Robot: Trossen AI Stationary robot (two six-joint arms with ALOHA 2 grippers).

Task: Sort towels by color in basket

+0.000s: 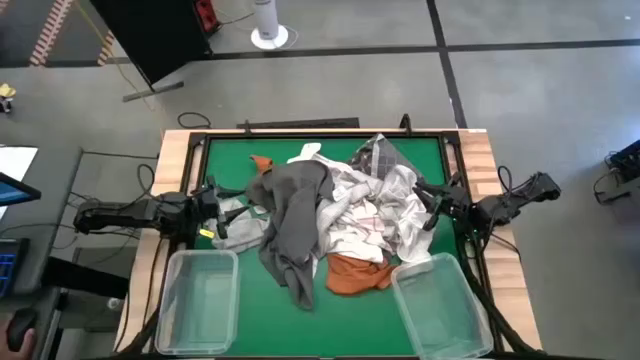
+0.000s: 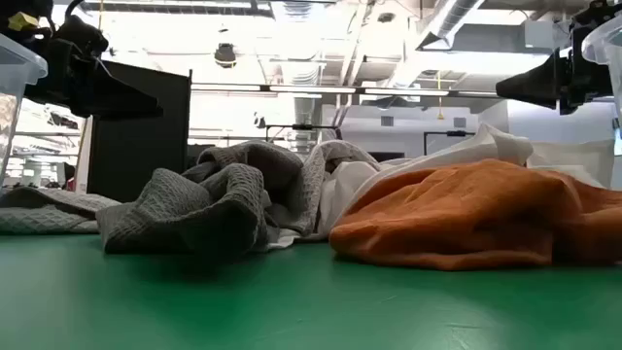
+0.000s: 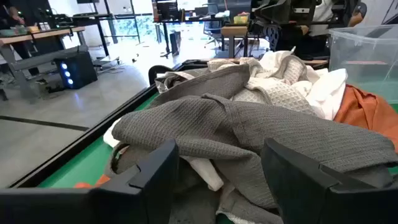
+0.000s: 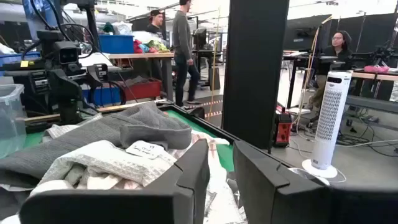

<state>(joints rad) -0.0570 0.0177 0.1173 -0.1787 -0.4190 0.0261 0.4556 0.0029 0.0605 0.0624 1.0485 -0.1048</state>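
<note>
A heap of towels lies in the middle of the green table. On top is a dark grey towel (image 1: 295,215) (image 3: 249,124) (image 2: 194,209). White towels (image 1: 365,210) (image 4: 106,165) and a white-and-grey checked one (image 1: 380,155) lie beneath and behind it. A rust orange towel (image 1: 355,272) (image 2: 466,214) lies at the heap's near side, and another orange bit (image 1: 262,162) shows at its far left. My left gripper (image 1: 213,212) (image 3: 217,177) is open, raised at the heap's left edge and facing the grey towel. My right gripper (image 1: 430,205) (image 4: 221,171) is raised at the heap's right edge, fingers slightly apart.
Two clear plastic bins stand at the table's near edge, one left (image 1: 200,298) and one right (image 1: 440,305). A wooden frame (image 1: 175,150) borders the table. People stand and sit in the room beyond (image 4: 183,43). A white tower fan (image 4: 326,121) stands on the floor.
</note>
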